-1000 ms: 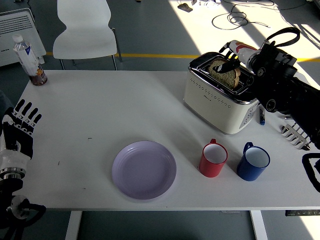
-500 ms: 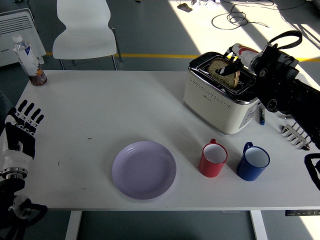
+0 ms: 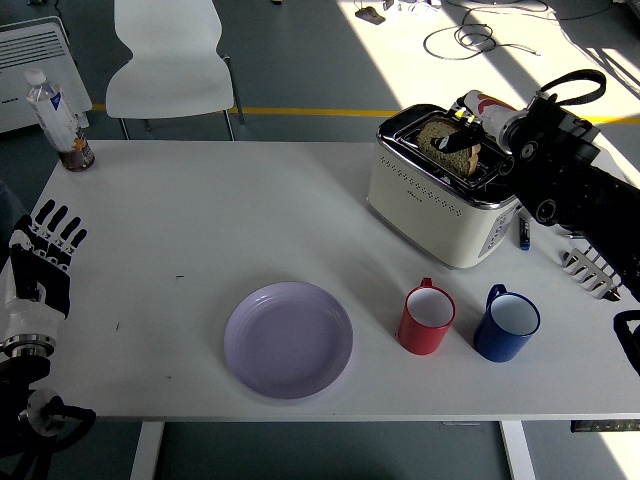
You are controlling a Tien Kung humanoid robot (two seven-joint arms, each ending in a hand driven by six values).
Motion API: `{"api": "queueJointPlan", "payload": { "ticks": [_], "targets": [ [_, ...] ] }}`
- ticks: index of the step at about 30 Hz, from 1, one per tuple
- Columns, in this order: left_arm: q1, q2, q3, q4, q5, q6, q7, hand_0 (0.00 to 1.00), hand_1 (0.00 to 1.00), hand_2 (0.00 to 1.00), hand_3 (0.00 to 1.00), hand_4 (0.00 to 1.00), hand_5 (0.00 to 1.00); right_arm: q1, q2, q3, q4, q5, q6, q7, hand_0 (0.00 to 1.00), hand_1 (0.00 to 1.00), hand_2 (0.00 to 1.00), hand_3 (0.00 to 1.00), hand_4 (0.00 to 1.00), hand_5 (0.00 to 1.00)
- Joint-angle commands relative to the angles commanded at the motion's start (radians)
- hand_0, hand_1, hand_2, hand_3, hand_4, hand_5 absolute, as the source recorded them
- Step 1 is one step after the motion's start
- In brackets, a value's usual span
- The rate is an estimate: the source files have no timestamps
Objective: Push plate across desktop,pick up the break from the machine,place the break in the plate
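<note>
— What differs from a second ago?
— The black right hand (image 3: 478, 120) sits further right over the cream metal toaster (image 3: 440, 190), and its fingers have closed on the brown slice of bread (image 3: 447, 143) in its slot

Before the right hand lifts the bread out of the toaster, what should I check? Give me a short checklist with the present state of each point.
1. Right hand fingers closed on the bread: ok.
2. Bread free of the toaster slot: not ok, lower part inside.
3. Plate empty: ok.
4. Red cup and blue cup stand near the way to the plate: not ok.
5. Left hand open at the table's left edge, away from the plate: ok.
</note>
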Motion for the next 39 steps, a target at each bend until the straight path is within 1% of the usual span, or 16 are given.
{"api": "queueJointPlan", "payload": {
  "ticks": [4, 5, 10, 11, 16, 17, 23, 27, 29, 30, 34, 35, 37, 38, 39],
  "targets": [
    [-0.001, -0.001, 0.004, 0.003, 0.0, 0.0, -0.001, 0.81, 0.83, 0.888, 0.865, 0.513, 0.998, -0.003, 0.0, 0.015, -0.008, -0.003, -0.008, 0.001, 0.453, 0.477, 0.477, 0.57, 0.686, 0.249],
    [-0.001, -0.002, 0.005, 0.003, 0.0, 0.0, -0.001, 0.809, 0.829, 0.888, 0.865, 0.512, 0.998, -0.004, 0.0, 0.012, -0.01, 0.0, -0.011, 0.002, 0.421, 0.45, 0.488, 0.536, 0.537, 0.095],
    [-0.004, -0.003, 0.005, 0.003, 0.001, 0.001, -0.001, 0.809, 0.829, 0.888, 0.865, 0.512, 0.998, -0.004, 0.0, -0.002, -0.015, 0.011, -0.023, 0.003, 0.421, 0.45, 0.488, 0.536, 0.537, 0.095],
    [-0.004, -0.003, 0.004, 0.003, 0.001, 0.001, -0.002, 0.809, 0.829, 0.888, 0.864, 0.512, 0.998, -0.004, 0.0, -0.003, -0.015, 0.011, -0.025, 0.003, 0.386, 0.437, 0.482, 0.517, 0.507, 0.062],
    [-0.006, -0.004, 0.003, 0.005, 0.002, 0.0, -0.002, 0.809, 0.829, 0.888, 0.864, 0.512, 0.998, -0.005, 0.0, -0.008, -0.013, 0.007, -0.038, 0.009, 0.386, 0.437, 0.482, 0.517, 0.507, 0.062],
    [-0.006, -0.004, 0.003, 0.006, 0.002, 0.001, -0.002, 0.809, 0.827, 0.888, 0.864, 0.512, 0.998, -0.005, 0.0, -0.008, -0.012, 0.006, -0.04, 0.01, 0.391, 0.426, 0.469, 0.507, 0.486, 0.023],
    [-0.007, -0.005, 0.005, 0.008, 0.002, 0.0, -0.003, 0.809, 0.827, 0.887, 0.864, 0.512, 0.998, 0.005, 0.0, 0.023, 0.005, -0.027, -0.038, 0.006, 0.396, 0.422, 0.466, 0.507, 0.477, 0.012],
    [-0.008, -0.005, 0.004, 0.009, 0.003, 0.0, -0.002, 0.809, 0.827, 0.887, 0.864, 0.512, 0.998, 0.021, 0.0, 0.074, 0.033, -0.083, -0.028, -0.001, 0.396, 0.422, 0.466, 0.507, 0.477, 0.012],
    [-0.006, -0.004, 0.005, 0.008, 0.003, 0.0, -0.001, 0.809, 0.827, 0.888, 0.864, 0.511, 0.998, 0.031, 0.0, 0.116, 0.054, -0.13, -0.029, -0.005, 0.391, 0.413, 0.46, 0.508, 0.471, 0.009],
    [-0.005, -0.003, 0.005, 0.008, 0.003, 0.0, -0.001, 0.809, 0.827, 0.888, 0.864, 0.511, 0.998, 0.032, 0.0, 0.122, 0.056, -0.138, -0.029, -0.006, 0.391, 0.413, 0.46, 0.508, 0.471, 0.009],
    [0.0, -0.002, 0.005, 0.008, 0.002, 0.0, -0.001, 0.809, 0.827, 0.888, 0.864, 0.511, 0.998, 0.049, 0.0, 0.197, 0.115, -0.258, -0.038, -0.018, 0.391, 0.413, 0.46, 0.508, 0.471, 0.009],
    [0.0, -0.002, 0.005, 0.008, 0.002, 0.0, -0.001, 0.809, 0.827, 0.888, 0.864, 0.511, 0.998, 0.05, 0.0, 0.203, 0.12, -0.278, -0.038, -0.02, 0.388, 0.403, 0.452, 0.501, 0.468, 0.014],
    [0.003, -0.001, 0.006, 0.008, 0.003, 0.0, -0.001, 0.809, 0.827, 0.888, 0.864, 0.511, 0.998, 0.053, -0.002, 0.232, 0.152, -0.332, -0.042, -0.031, 0.388, 0.403, 0.452, 0.501, 0.468, 0.014],
    [0.004, -0.001, 0.008, 0.009, 0.002, 0.0, -0.001, 0.809, 0.827, 0.888, 0.864, 0.511, 0.998, 0.053, -0.007, 0.254, 0.178, -0.368, -0.042, -0.039, 0.388, 0.403, 0.452, 0.501, 0.468, 0.014],
    [0.005, 0.0, 0.009, 0.01, 0.001, 0.0, -0.001, 0.809, 0.827, 0.888, 0.864, 0.511, 0.998, 0.054, -0.008, 0.26, 0.185, -0.383, -0.042, -0.041, 0.388, 0.403, 0.452, 0.501, 0.468, 0.014]
  ]
}}
